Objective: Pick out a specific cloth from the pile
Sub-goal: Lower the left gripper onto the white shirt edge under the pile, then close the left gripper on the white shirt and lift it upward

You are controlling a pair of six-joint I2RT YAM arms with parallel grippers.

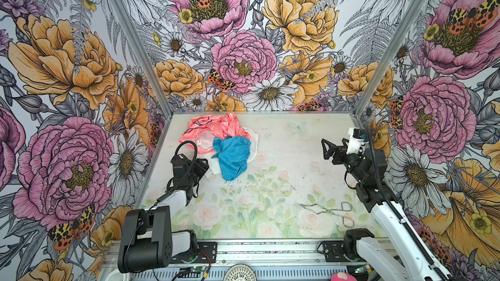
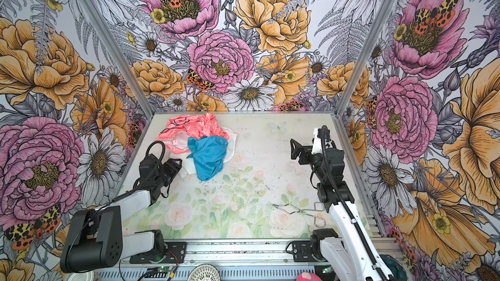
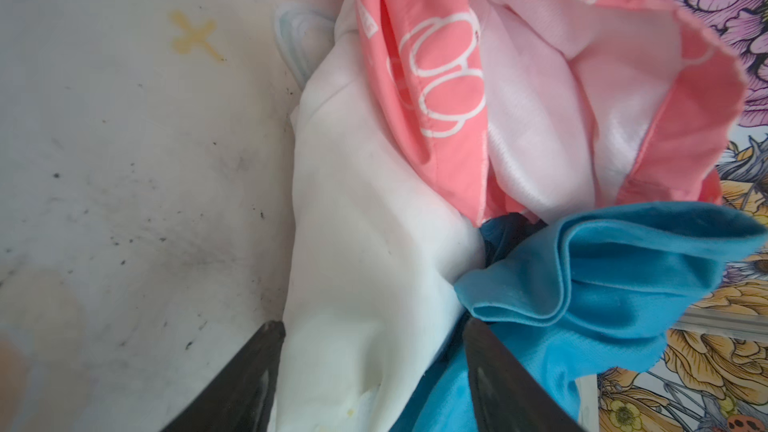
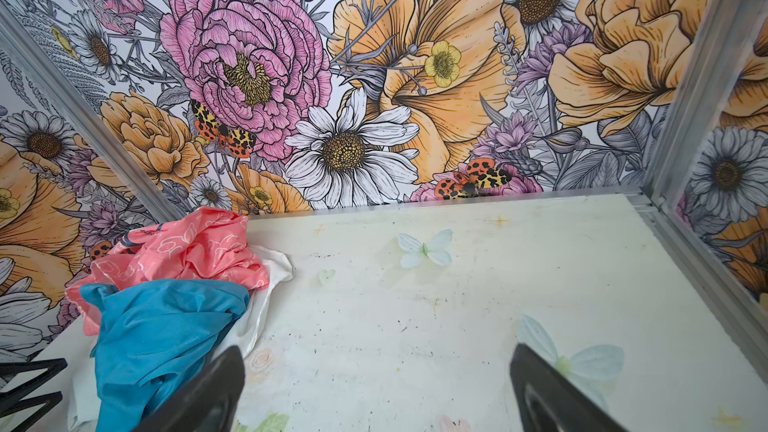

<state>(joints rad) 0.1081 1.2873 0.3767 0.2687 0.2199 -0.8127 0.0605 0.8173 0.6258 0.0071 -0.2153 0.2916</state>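
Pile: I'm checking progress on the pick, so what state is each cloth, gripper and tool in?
White cloth, mostly under the others, one fold exposed.
Blue cloth, crumpled on top.
Pink cloth, crumpled, pale lining showing.
Left gripper, open, astride the white fold.
Right gripper, open, empty.
Tongs, lying flat, untouched.

The table [image 1: 286, 155] has a pale, scuffed top printed with faint roses, leaves and light-blue butterflies, with dark specks just in front of the pile [image 1: 220, 144]. In the pile, the white cloth [image 1: 253, 137] lies against the tabletop, showing at the edges under the coral-pink cloth [image 1: 213, 128] and the blue cloth [image 1: 232, 158]. Metal tongs [image 1: 330, 210] lie flat, well apart from the pile, nearer the front and to its right.
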